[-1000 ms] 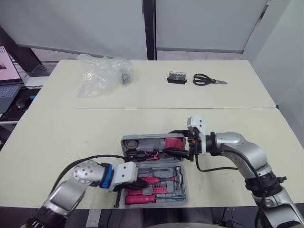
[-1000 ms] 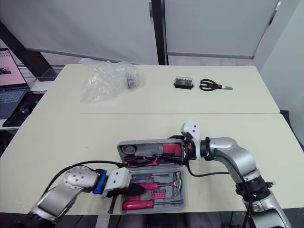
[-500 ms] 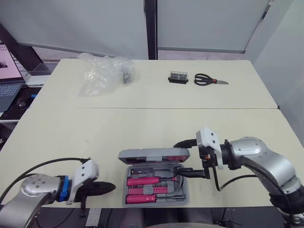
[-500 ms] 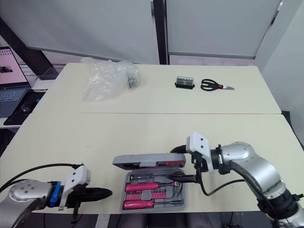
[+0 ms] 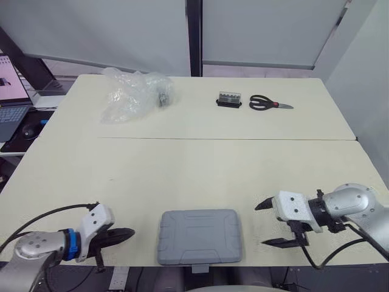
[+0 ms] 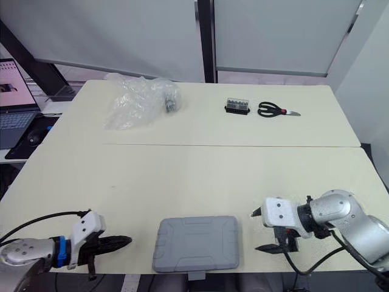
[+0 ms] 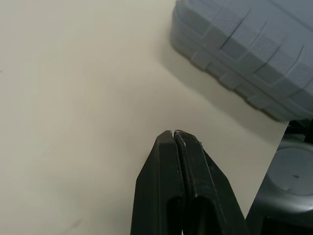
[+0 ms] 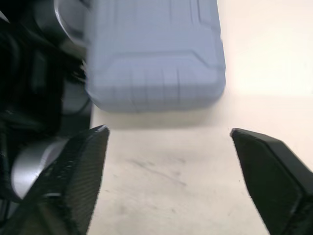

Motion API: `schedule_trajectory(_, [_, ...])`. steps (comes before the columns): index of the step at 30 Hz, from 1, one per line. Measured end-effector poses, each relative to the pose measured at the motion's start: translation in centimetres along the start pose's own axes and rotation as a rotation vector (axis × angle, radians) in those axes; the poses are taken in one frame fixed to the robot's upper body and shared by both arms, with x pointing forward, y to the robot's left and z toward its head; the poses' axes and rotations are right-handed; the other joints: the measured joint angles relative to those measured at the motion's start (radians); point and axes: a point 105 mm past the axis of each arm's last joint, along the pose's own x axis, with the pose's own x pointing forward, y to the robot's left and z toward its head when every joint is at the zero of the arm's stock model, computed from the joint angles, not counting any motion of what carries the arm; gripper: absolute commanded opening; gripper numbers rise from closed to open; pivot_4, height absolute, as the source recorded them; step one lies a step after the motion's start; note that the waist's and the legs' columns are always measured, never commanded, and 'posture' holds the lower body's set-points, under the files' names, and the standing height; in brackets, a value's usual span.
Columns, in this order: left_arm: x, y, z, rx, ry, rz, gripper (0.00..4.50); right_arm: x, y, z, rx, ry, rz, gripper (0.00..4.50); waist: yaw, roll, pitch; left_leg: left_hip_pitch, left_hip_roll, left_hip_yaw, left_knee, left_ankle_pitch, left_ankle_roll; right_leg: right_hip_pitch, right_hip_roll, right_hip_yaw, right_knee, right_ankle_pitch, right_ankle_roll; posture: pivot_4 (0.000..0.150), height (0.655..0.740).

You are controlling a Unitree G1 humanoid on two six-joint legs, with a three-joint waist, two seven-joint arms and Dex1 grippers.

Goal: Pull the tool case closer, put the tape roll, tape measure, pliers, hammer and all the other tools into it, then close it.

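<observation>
Two pincers rest low over the near part of the counter [image 5: 182, 164], one on each side of the tool case [image 5: 200, 236]. The tool case is grey and its lid is down, flat on the base. It lies at the near edge of the counter, about in the middle between the two arms, with its long side along the edge. No tools are seen outside the case in this near part.

The left pincer [image 5: 124, 234] is to the left of the case, near it but apart, and it points toward the case. Its two black fingers [image 7: 166, 186] are pressed together and there is nothing between them. In the left wrist view a corner of the case is just ahead of the tips.

The right pincer [image 5: 260, 225] is to the right of the case, also apart from it. Its fingers [image 8: 83, 166] are spread wide and they carry nothing; the right wrist view shows the ribbed lid of the case in front of the gap.

At the far side of the counter, well apart from the case, there is a crumpled clear plastic bag [image 5: 130, 94] on the left. To the right of it stand a small black box [image 5: 228, 99] and, just beside this, black scissors [image 5: 267, 103].
</observation>
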Motion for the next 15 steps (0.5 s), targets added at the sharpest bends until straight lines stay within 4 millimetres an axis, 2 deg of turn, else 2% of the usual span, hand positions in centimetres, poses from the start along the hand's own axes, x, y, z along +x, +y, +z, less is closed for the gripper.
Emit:
schedule_trajectory(3, [1.2, -0.2, 0.2, 0.029, 0.008, 0.003, 0.0, 1.7, -0.3, -1.1, -0.034, 0.062, -0.029, 2.17, 0.0, 0.0, 0.0, 0.0, 0.0, 0.0, 0.0, 0.0, 0.0, 0.0, 0.0, 0.0, 0.0, 0.0, 0.0, 0.15, 0.74])
schedule_trajectory(5, [1.6, -0.3, 0.2, 0.054, 0.025, 0.002, 0.0, 2.6, 0.0, -1.3, -0.048, 0.084, -0.025, 1.73, 0.0, 0.0, 0.0, 0.0, 0.0, 0.0, 0.0, 0.0, 0.0, 0.0, 0.0, 0.0, 0.0, 0.0, 0.0, 0.15, 0.74])
schedule_trajectory(10, [2.7, -0.9, 0.1, 0.084, 0.042, -0.013, 0.0, 4.7, 1.4, -0.8, -0.05, 0.08, 0.026, 0.62, 0.0, 0.0, 0.0, 0.0, 0.0, -0.001, 0.001, 0.0, 0.0, 0.001, 0.0, 0.0, 0.001, 0.0, 0.0, 0.15, 0.74])
schedule_trajectory(13, [3.6, -1.5, 1.0, 0.098, 0.012, -0.036, 0.0, 5.3, 2.1, 0.1, -0.056, 0.054, 0.052, 0.01, 0.001, 0.0, 0.0, 0.0, 0.0, -0.001, 0.001, 0.0, 0.0, 0.002, 0.0, 0.0, 0.001, 0.0, 0.001, 0.15, 0.74])
schedule_trajectory(15, [4.1, -1.9, 1.3, 0.1, 0.004, -0.043, 0.0, 5.4, 2.2, 0.4, -0.056, 0.048, 0.056, 0.01, 0.001, 0.0, 0.0, 0.0, 0.0, -0.001, 0.001, 0.0, 0.0, 0.002, 0.0, 0.0, 0.001, 0.0, 0.001, 0.15, 0.74])
